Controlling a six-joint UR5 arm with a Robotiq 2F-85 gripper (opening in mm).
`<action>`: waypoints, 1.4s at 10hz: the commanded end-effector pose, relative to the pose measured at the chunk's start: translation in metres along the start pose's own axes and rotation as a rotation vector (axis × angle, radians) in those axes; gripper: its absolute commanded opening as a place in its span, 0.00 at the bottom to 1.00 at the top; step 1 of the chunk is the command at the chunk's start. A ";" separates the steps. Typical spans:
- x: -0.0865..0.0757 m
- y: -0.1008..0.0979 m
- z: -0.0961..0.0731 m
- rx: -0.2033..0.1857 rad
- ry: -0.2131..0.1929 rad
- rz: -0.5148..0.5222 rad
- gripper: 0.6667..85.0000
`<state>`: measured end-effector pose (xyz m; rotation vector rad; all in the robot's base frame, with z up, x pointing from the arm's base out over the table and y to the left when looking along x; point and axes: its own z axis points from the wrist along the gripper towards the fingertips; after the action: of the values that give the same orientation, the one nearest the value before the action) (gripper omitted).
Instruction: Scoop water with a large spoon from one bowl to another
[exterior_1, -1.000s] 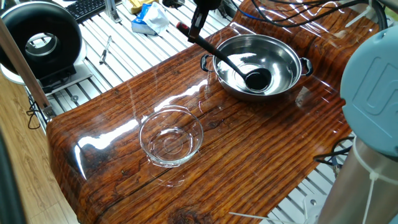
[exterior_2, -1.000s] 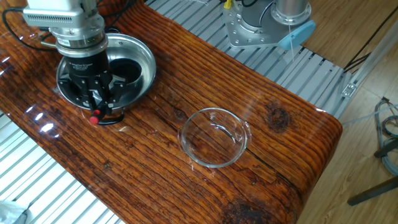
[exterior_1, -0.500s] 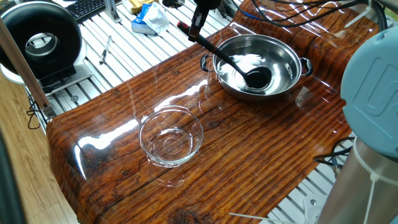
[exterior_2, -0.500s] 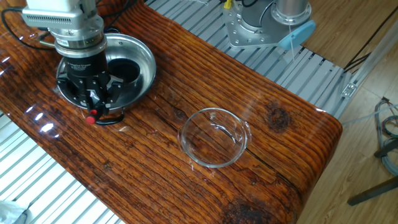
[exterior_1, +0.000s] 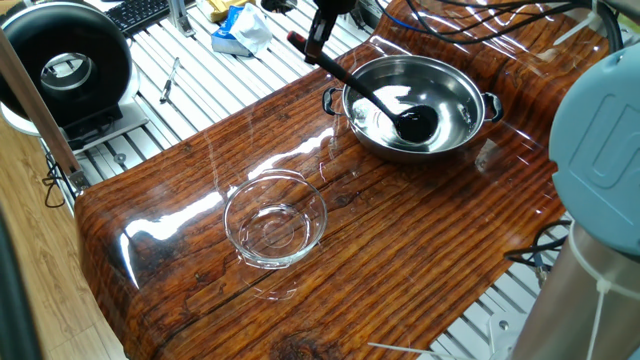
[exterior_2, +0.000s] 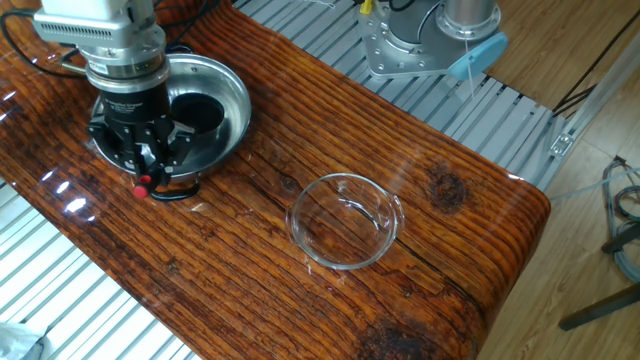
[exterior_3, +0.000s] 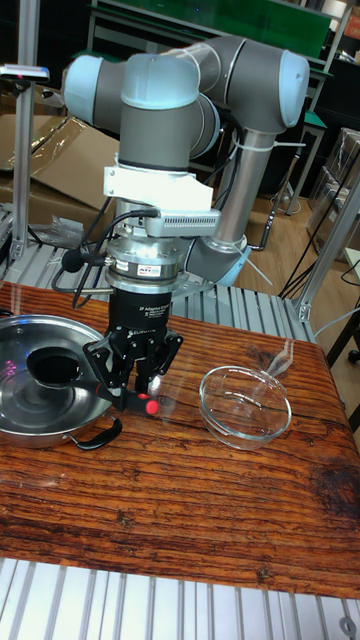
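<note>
Hand (exterior_3: 137, 392) clamped on large spoon (exterior_1: 372, 98) near red-tipped end of handle, fingers (exterior_2: 163, 155) pressed against handle on both sides. Hangs from grey/blue arm (exterior_3: 190, 90), pointing down, above near rim of steel bowl (exterior_1: 456, 95), over side w/ black loop handle. Red tip pokes out just below fingers, past bowl rim, above surface (exterior_2: 330, 130).

Spoon handle slants down from hand into steel bowl; black cup sits abt mid-bowl. Can't tell if cup touches bottom. Water (exterior_1: 372, 120) seen only as pale glints on bowl floor beside cup; level not readable. Nothing visible inside cup from these angles, just black.

Steel bowl near one end of wood-grain surface, two small side handles, upright. Glass bowl (exterior_1: 275, 222) well apart from it, further along surface, upright, thick rim; looks clear inside, contents can't be told. Nothing between the two bowls.

Off surface: ribbed metal bench top around it, black round fan-like unit (exterior_1: 65, 65) in corner, keyboard (exterior_1: 140, 12) and blue/white crumpled item (exterior_1: 240, 30) behind. Arm base (exterior_2: 425, 35) bolted to bench on far side in other fixed view.
</note>
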<state>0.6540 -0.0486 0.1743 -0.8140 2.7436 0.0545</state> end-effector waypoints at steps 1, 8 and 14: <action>-0.003 -0.003 -0.001 0.007 -0.013 0.019 0.00; -0.014 0.016 -0.067 -0.046 0.009 0.060 0.00; -0.019 0.026 -0.103 -0.119 -0.021 0.064 0.00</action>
<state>0.6331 -0.0315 0.2632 -0.7554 2.7776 0.1900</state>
